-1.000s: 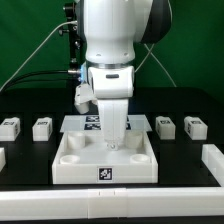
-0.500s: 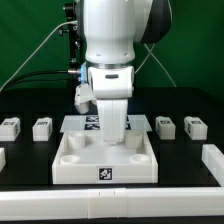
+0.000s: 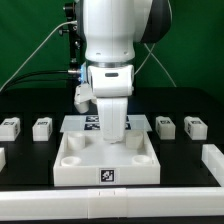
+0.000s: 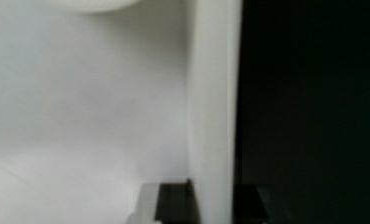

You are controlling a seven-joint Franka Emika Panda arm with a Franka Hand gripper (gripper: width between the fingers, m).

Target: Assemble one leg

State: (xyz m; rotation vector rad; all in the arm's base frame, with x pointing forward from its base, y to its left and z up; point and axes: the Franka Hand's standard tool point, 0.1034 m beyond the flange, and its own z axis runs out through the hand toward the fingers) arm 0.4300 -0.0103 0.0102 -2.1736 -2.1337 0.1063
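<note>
Several legs, small white pegs with tags, lie on the black table: two at the exterior view's left and two at its right. None is held. My gripper reaches down at the back wall of the large white tray-like piece. In the wrist view the two dark fingertips stand on either side of that thin white wall, against it. The gripper looks shut on the wall.
The marker board lies behind the tray-like piece. White blocks sit at the table's front left and front right. Black cables run behind the arm.
</note>
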